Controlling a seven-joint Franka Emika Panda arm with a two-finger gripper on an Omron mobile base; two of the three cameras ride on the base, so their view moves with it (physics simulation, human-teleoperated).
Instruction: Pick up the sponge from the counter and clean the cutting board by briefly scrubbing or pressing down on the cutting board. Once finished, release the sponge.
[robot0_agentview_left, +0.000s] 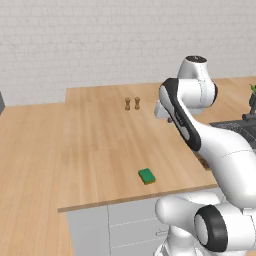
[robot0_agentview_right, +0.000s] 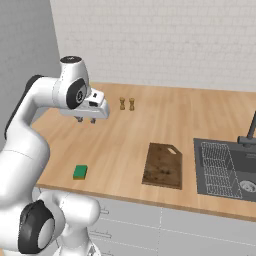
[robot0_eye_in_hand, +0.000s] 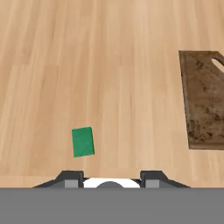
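The claw (robot0_agentview_right: 86, 120) hangs high above the counter (robot0_agentview_left: 100, 140), empty, its fingers apart, while the sponge (robot0_agentview_right: 80, 172) lies flat near the front edge, well apart from the cutting board (robot0_agentview_right: 163, 165). I'd worry that a descent slightly off-centre nudges the thin sponge toward that edge, or that the fingers close on wood instead. I can read no brand, label or writing anywhere.
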